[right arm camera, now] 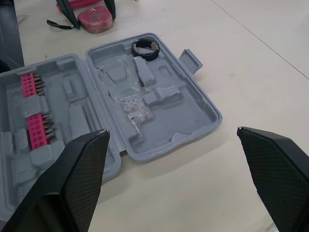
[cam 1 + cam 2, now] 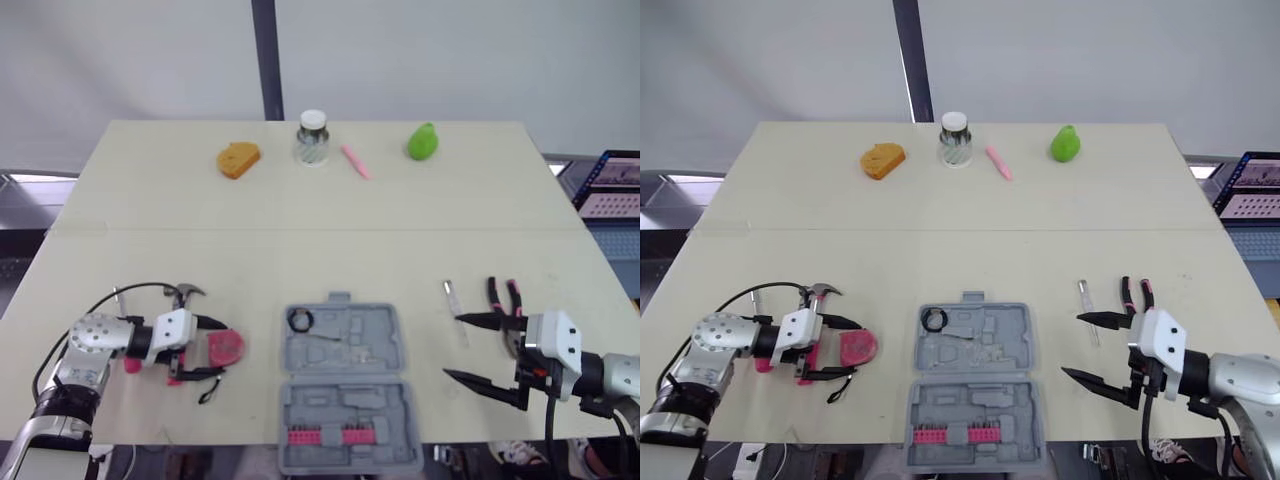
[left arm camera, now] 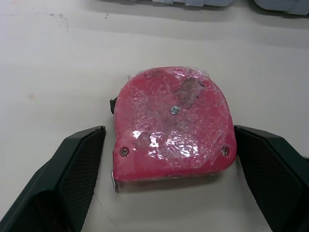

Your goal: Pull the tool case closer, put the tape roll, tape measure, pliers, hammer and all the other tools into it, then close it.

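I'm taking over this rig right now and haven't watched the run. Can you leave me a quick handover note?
Left gripper: open, straddling the red plastic tape measure, left of the case.
Right gripper: open, hovering right of the case, holding nothing.
The grey plastic tool case lies open at the near edge of the table, with the black tape roll inside.
Done: case near, roll packed.
Left: tape measure, pink-handled pliers by the right gripper, steel-headed hammer behind the left gripper, then close the case.
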Controlling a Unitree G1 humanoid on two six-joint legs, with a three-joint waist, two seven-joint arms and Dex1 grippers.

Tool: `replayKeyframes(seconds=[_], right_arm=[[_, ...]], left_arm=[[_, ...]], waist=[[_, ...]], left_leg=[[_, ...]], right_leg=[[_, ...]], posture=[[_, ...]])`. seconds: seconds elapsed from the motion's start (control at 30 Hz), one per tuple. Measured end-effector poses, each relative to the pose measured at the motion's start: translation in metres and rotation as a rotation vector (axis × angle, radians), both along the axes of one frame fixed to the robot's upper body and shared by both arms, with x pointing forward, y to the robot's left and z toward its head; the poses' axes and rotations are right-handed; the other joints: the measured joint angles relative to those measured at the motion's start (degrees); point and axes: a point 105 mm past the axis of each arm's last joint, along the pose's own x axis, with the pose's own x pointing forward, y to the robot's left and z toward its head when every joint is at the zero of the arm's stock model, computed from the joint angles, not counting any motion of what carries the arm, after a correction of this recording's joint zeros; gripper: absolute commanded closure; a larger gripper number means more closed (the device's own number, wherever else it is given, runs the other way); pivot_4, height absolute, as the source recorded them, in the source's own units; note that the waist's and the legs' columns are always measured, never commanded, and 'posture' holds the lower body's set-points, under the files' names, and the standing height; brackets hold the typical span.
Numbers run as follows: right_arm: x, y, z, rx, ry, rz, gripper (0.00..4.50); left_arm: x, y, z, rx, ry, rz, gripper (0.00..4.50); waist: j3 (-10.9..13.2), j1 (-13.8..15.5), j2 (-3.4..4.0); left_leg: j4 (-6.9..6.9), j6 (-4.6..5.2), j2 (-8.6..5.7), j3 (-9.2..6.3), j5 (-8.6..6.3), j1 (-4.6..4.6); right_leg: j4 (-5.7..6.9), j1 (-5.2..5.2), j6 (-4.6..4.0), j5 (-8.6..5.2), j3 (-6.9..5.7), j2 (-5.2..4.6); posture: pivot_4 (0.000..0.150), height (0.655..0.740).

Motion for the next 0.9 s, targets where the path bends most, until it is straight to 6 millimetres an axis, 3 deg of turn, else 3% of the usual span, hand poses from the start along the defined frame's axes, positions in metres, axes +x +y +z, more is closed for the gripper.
replayKeyframes(seconds=[0.1, 0.13, 0.17, 0.43, 0.53, 0.9], right_arm=[[0.000, 0.000, 0.000, 0.000, -0.002, -0.001, 0.00], [0.001, 0.000, 0.000, 0.000, -0.002, -0.001, 0.00], [0.001, 0.000, 0.001, -0.001, -0.002, -0.001, 0.00], [0.001, 0.000, 0.001, 0.000, -0.001, -0.006, 0.00], [0.003, 0.000, 0.003, 0.002, 0.010, -0.011, 0.00], [0.026, 0.003, 0.036, 0.088, 0.089, -0.075, 0.00]], left_arm=[[0.001, -0.002, -0.001, -0.013, 0.000, 0.011, 0.88], [0.002, -0.002, -0.001, -0.016, -0.001, 0.015, 1.41], [0.002, -0.002, -0.001, -0.018, 0.001, 0.017, 1.53], [0.002, -0.004, 0.000, -0.038, -0.006, 0.031, 1.53], [0.001, -0.013, 0.004, -0.069, -0.015, 0.016, 1.53], [0.020, -0.053, 0.089, -0.140, -0.259, -0.128, 1.53]], waist=[[0.00, 0.40, 0.00], [0.00, 0.42, 0.00], [0.00, 0.42, 0.00], [0.00, 0.45, 0.00], [0.03, 0.51, -0.05], [0.05, 0.30, -0.08]], left_leg=[[0.02, 0.00, 0.00, 0.00, 0.00, 0.00], [0.02, 0.01, 0.01, 0.00, 0.00, 0.00], [0.02, 0.01, 0.00, 0.01, -0.01, 0.00], [0.01, 0.01, 0.01, 0.02, -0.01, 0.01], [0.08, 0.01, 0.02, -0.03, -0.01, -0.07], [0.17, 0.00, 0.07, -0.06, 0.00, -0.11]], right_leg=[[0.00, 0.00, 0.00, 0.00, 0.01, 0.00], [0.00, 0.00, 0.00, 0.00, 0.01, 0.00], [0.00, 0.00, 0.00, 0.00, 0.01, 0.00], [0.00, 0.00, 0.00, 0.00, 0.01, 0.00], [0.00, -0.02, 0.00, 0.00, 0.00, -0.01], [-0.05, 0.00, 0.00, 0.00, 0.00, 0.01]], posture=[[0.150, 0.6950], [0.150, 0.6950], [0.150, 0.6950], [0.150, 0.6950], [0.150, 0.6950], [0.150, 0.6950]])
